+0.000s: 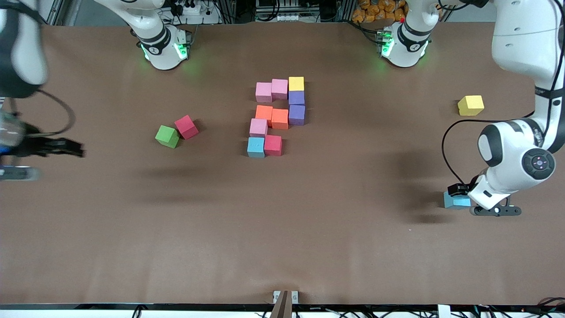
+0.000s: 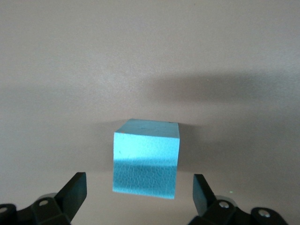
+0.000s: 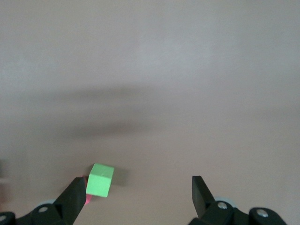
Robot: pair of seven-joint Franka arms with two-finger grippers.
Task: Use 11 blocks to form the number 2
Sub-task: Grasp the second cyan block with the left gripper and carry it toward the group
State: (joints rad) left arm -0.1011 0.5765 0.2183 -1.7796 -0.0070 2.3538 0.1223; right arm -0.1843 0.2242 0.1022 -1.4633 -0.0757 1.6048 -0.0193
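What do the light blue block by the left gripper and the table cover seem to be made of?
Light blue block: probably foam, matte; the left wrist view shows a finely wrinkled, dull face with soft edges.
Table cover: likely brown paper or thin matte sheet; flat, no shine, no weave visible. Cannot tell for sure.

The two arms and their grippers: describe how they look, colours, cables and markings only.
Both arms are glossy white with black joint bands, and green lights glow at their bases. A black cable loops beside the left arm's wrist. The left gripper and the right gripper each have two black fingers on black mounts with silver screws.
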